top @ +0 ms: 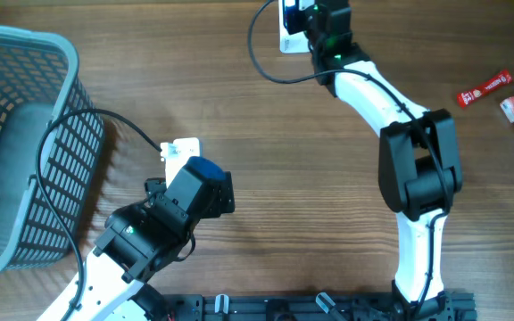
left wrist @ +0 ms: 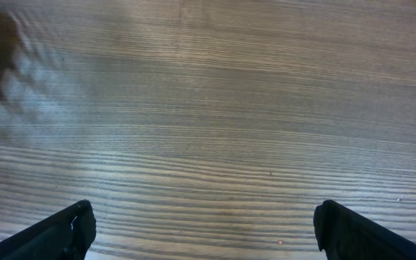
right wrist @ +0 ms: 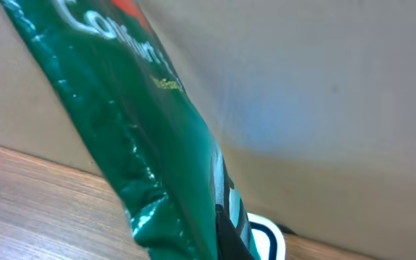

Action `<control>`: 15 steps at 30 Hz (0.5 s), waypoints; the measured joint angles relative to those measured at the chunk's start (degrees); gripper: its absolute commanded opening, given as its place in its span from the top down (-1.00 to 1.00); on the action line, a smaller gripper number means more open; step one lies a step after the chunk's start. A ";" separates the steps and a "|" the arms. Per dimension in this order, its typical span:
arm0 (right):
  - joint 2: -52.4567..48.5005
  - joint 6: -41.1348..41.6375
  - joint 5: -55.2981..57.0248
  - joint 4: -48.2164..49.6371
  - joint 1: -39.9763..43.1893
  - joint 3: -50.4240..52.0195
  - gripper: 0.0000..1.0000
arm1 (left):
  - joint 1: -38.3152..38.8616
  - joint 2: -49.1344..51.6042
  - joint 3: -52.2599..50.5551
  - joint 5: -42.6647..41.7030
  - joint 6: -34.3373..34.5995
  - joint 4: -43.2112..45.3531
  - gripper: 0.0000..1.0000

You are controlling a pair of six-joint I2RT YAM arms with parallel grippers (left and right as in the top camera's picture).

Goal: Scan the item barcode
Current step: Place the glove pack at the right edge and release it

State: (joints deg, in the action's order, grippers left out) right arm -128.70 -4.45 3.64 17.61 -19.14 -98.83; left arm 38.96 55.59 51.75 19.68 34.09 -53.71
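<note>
Green glossy packet (right wrist: 139,137), crinkled, tilted; pale lettering near its top

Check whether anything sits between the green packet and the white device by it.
Nothing visible does: the right end effector holds the green packet right beside the white device, no object showing between them.

A glossy green packet (right wrist: 143,123) with pale lettering is seen tilted above the wooden surface (right wrist: 35,206); a white-rimmed object (right wrist: 269,242) is glimpsed behind.

grey mesh basket (top: 25,36): far left | red snack bar (top: 484,86): right | wooden table (top: 266,152)
</note>
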 measured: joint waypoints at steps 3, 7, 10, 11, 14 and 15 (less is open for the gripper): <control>0.24 -2.34 6.23 -5.75 -1.01 -2.51 0.91 | 0.00 0.00 0.00 -0.02 0.00 0.00 -1.00; 3.61 -3.39 15.82 -20.41 0.52 -2.80 0.92 | 0.00 0.00 0.00 -0.02 0.00 0.02 -0.99; 8.11 -2.19 23.37 -33.14 4.07 -3.23 0.91 | 0.00 0.00 0.00 0.02 0.00 -0.04 -1.00; 10.29 -0.74 26.97 -40.13 6.25 -3.30 0.91 | 0.00 0.02 0.00 -0.02 -0.02 0.04 -1.00; 13.53 2.60 33.40 -54.25 14.01 -3.56 0.91 | 0.00 0.00 0.00 0.00 -0.02 0.07 -1.00; 13.62 3.19 34.23 -55.78 16.31 -3.13 0.91 | 0.00 0.00 0.00 0.00 -0.02 -0.02 -1.00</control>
State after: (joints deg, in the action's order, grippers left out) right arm -115.09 -1.26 37.87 -38.17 -2.83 -101.95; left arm 38.96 55.59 51.75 19.68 34.06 -53.74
